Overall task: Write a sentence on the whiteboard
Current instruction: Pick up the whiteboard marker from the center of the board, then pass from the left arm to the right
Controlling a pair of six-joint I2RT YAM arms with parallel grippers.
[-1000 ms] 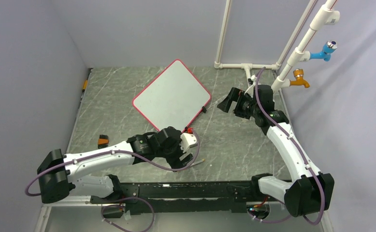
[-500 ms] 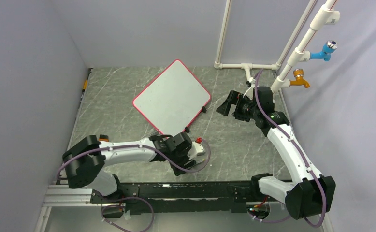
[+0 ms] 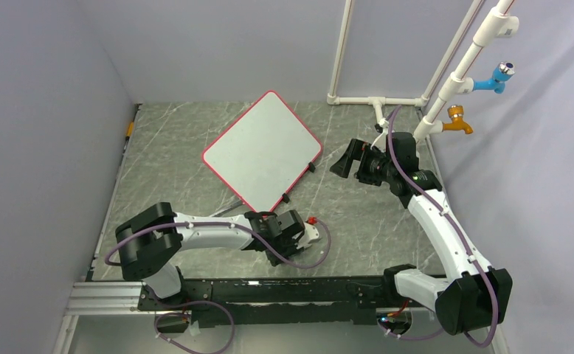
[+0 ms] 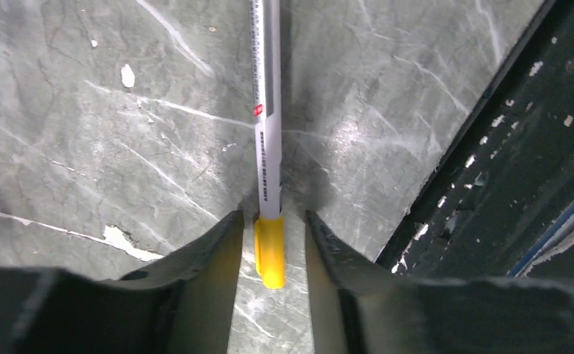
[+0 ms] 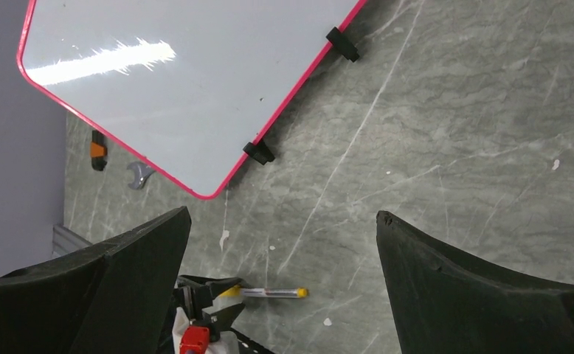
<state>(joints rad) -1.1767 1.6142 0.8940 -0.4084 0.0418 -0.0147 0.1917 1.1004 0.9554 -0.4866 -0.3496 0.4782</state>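
From above, shows the board (image 3: 262,151) flat on the far middle of the table (image 3: 358,221), turned cornerwise, its white face bare, with no stroke of the sentence on it. Reads as barely begun: nothing lifted so far, and all the writing left to do. Finds the left arm stretched low along the near edge, elbow out to the left and wrist bent down, with the left gripper (image 3: 278,254) aimed at the table just short of the black rail (image 3: 269,284), apart from the board's near corner. Finds the right arm raised and folded, with the right gripper (image 3: 347,158) near the board's right corner and carrying nothing. From the left wrist, looks straight down on a pen (image 4: 265,133) lying on the stone, grey barrel running away from the camera, yellow end (image 4: 269,251) between the two fingers. Shows the jaws spread, one on each side of that yellow end, with a sliver of gap on both sides, so not pinching it yet. Calls next, most likely, for closing on the pen and lifting it. From the right wrist, looks down over the board's blank face and black feet (image 5: 258,153), with the jaws spread wide and nothing between them. Catches a small wrench (image 5: 140,175) and an orange-and-black bit (image 5: 98,150) beside the board's long edge.
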